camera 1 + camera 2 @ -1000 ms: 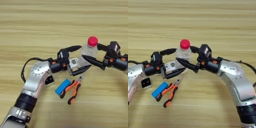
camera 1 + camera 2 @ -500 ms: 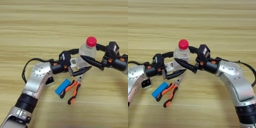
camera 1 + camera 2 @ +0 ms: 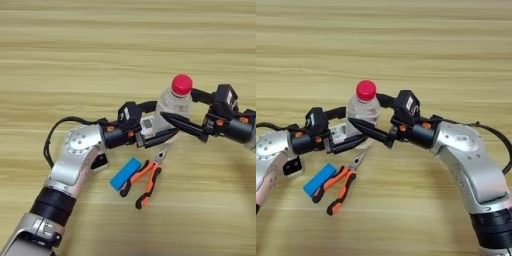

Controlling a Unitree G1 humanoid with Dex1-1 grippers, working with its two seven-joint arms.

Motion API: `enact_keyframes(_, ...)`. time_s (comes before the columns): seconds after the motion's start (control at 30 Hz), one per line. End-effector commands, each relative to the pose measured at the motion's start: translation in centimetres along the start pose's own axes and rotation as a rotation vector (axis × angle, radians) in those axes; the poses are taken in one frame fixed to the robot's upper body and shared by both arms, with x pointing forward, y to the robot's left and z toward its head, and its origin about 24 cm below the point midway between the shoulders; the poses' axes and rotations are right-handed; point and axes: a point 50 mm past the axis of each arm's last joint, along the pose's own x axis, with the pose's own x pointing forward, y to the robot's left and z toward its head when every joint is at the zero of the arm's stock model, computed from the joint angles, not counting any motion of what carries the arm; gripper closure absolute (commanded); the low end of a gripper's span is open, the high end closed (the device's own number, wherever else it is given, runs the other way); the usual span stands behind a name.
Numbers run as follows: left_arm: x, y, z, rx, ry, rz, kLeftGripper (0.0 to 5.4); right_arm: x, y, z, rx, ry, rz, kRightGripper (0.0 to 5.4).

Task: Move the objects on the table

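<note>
Both grippers are meeting at the clear bottle with red cap (image 3: 362,107), mid-table (image 3: 75,60). Right gripper (image 3: 367,114) is straddling the bottle, one finger behind, one across the front — can't tell whether it's clamping or just bracketing. Left gripper (image 3: 159,124) is reaching in from the left at the bottle, fingers around it; grip unclear. Orange-handled pliers (image 3: 145,176) and blue block (image 3: 125,173) are lying just beside each other below. Small black cube (image 3: 293,166) is sitting beside the left arm.

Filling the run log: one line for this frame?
right gripper: around bottle | left gripper: around bottle | pliers, blue block: on table
</note>
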Motion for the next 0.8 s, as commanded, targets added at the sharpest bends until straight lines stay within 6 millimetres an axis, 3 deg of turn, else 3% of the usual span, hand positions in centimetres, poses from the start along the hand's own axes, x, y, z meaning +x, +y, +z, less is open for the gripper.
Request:
enact_keyframes(0.03,0.47,0.02,0.09,0.023,0.006,-0.016,2.16,0.12,0.09,0.87,-0.025,-0.047,0.022,2.22)
enact_keyframes(0.23,0.48,0.06,0.03,0.023,0.005,-0.011,2.24,0.11,0.09,0.86,-0.025,-0.05,0.022,2.22)
enact_keyframes(0.47,0.49,0.14,-0.08,0.022,0.003,-0.001,2.39,0.07,0.12,1.0,-0.027,-0.07,0.028,1.03)
enact_keyframes(0.8,0.17,0.57,-0.19,0.009,-0.007,0.044,2.42,-0.24,-0.02,1.29,-0.034,-0.112,0.032,0.0)
